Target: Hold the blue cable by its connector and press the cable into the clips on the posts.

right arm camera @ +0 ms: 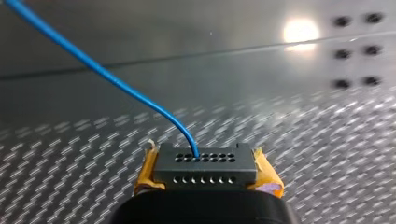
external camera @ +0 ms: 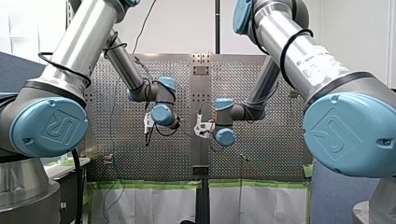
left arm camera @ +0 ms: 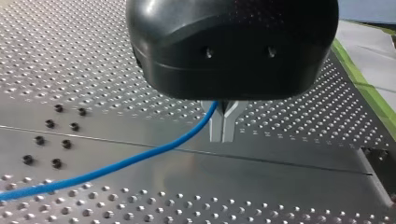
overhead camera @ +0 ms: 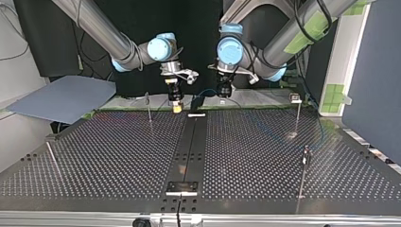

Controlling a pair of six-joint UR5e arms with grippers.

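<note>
We have our right gripper [overhead camera: 177, 105] clenched on the black connector [right arm camera: 205, 165]. Its yellow pads [right arm camera: 145, 175] press against the connector's two sides. In the top view it hangs just to the left of the smooth centre strip [overhead camera: 189, 151] of the perforated table [overhead camera: 265, 156], at the end of the strip nearest the arms. The blue cable [left arm camera: 140, 158] leaves one hole in the connector's face and runs out over the strip. It then arcs across the strip's arm-side end to our left gripper [left arm camera: 223, 133]. That gripper is black, and its metal fingers [left arm camera: 217, 126] are pinched together on the cable. In the top view it sits just to the right of the strip. In its own wrist view the strip lies beneath its fingers. Thin posts [overhead camera: 298, 116] stand on both sides of the strip, well apart from it. The cable does not touch any of them, and whether it lies on the strip we cannot tell.
</note>
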